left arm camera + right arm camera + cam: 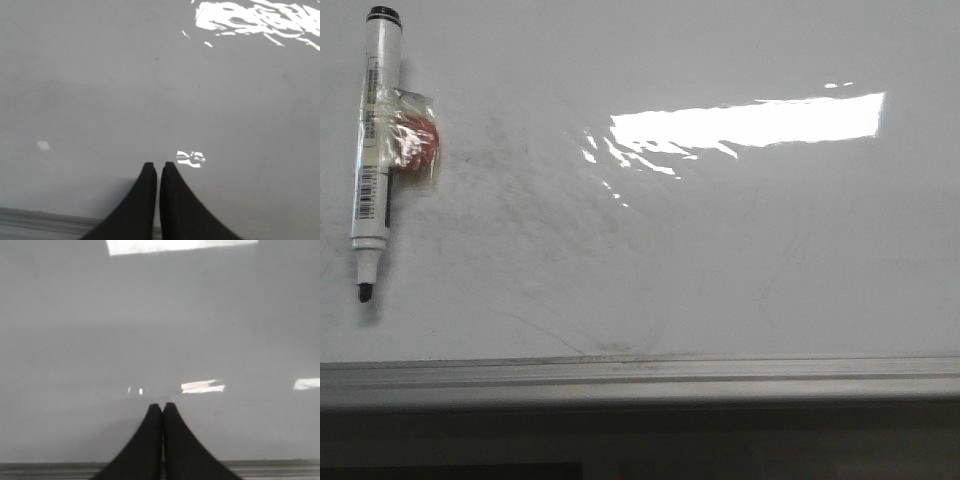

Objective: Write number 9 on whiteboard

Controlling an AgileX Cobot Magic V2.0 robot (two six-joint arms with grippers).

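We see the whiteboard (720,260) lying flat, bare of any drawn figure; a marker (373,140), uncapped, rests near its far left corner. Both our left fingers (158,169) and right fingers (162,409) are closed together, empty, above its near edge.

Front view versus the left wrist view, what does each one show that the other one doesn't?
Only the front view shows the marker, uncapped, lying on the whiteboard with clear tape and a reddish piece stuck to its barrel. Only the left wrist view shows the left pincer, its fingertips nearly together with nothing between them. Both show the glossy white board surface with bright glare and the grey edge strip. No number 9 is drawn in either.
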